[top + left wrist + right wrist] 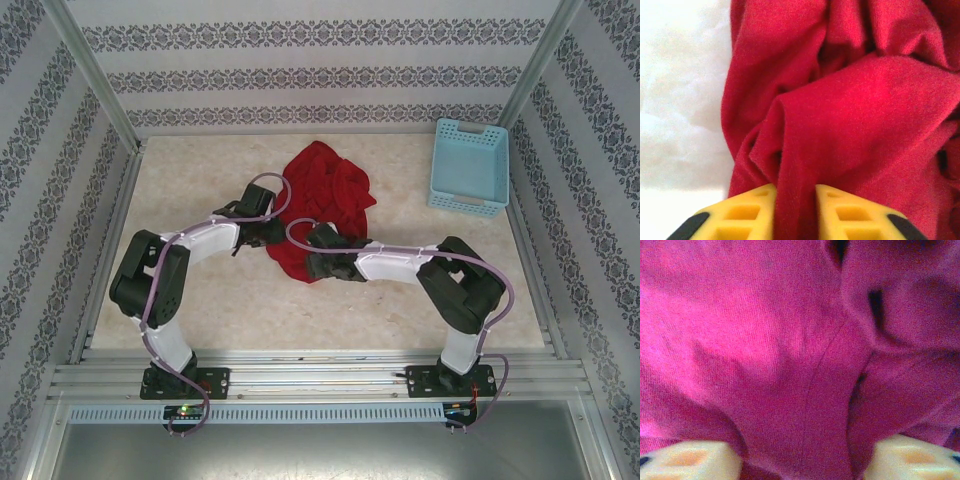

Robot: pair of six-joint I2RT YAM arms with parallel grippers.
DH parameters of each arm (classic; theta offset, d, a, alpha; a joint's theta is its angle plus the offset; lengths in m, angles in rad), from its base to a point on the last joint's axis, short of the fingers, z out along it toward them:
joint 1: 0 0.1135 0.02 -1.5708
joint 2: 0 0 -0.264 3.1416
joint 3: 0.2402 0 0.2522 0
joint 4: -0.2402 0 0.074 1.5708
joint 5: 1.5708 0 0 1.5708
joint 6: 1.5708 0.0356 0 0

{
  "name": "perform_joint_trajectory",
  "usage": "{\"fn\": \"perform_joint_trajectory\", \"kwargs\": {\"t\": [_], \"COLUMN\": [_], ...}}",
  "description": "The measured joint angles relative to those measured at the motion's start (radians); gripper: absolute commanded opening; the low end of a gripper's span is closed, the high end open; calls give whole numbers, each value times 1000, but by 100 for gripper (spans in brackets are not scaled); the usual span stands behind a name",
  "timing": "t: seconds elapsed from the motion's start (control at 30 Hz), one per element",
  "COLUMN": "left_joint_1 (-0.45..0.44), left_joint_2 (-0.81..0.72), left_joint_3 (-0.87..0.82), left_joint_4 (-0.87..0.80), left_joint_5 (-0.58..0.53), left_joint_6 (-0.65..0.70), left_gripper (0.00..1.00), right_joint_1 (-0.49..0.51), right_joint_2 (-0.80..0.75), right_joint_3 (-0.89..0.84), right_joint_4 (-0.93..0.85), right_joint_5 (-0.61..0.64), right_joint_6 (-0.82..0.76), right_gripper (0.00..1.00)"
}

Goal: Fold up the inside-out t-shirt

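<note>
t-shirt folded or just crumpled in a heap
Crumpled, not folded: the t-shirt lies in a bunched heap on the table, and both wrist views show deep, irregular creases rather than flat layers.

Bare desk (180, 180) to the left and along the near side; the middle is crowded.
The crumpled red t-shirt (330, 185) heaps up mid-desk, and the left arm (200, 240) and right arm (400, 265) bend in over its near edge, barring the front approach. The blue basket (468, 205) fills the far right corner, with a clear lane between it and the shirt.
</note>
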Motion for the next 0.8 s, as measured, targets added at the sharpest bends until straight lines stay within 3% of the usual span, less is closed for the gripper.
{"fn": "perform_joint_trajectory", "kwargs": {"t": [0.13,0.2,0.4,0.53,0.67,0.8], "left_joint_1": [-10,-39,-210,-277,-278,-278], "left_joint_2": [-126,-216,-455,-571,-578,-497], "left_joint_3": [-116,-179,-294,-312,-312,-282], "left_joint_4": [15,12,-20,-54,-79,-93], "left_joint_5": [11,1,-75,-116,-146,-153], "left_joint_6": [-25,-49,-163,-234,-264,-259], "left_gripper": [3,1,0,3,14,27], "right_joint_1": [-20,-33,-77,-63,-52,-58], "right_joint_2": [-2,-10,-102,-208,-303,-310], "right_joint_3": [7,3,-54,-78,-98,-101], "right_joint_4": [-2,-2,10,-3,-19,-32], "right_joint_5": [23,24,-2,-10,-8,-8], "right_joint_6": [-24,-33,-56,-84,-99,-106], "right_gripper": [17,9,5,13,15,7]}}
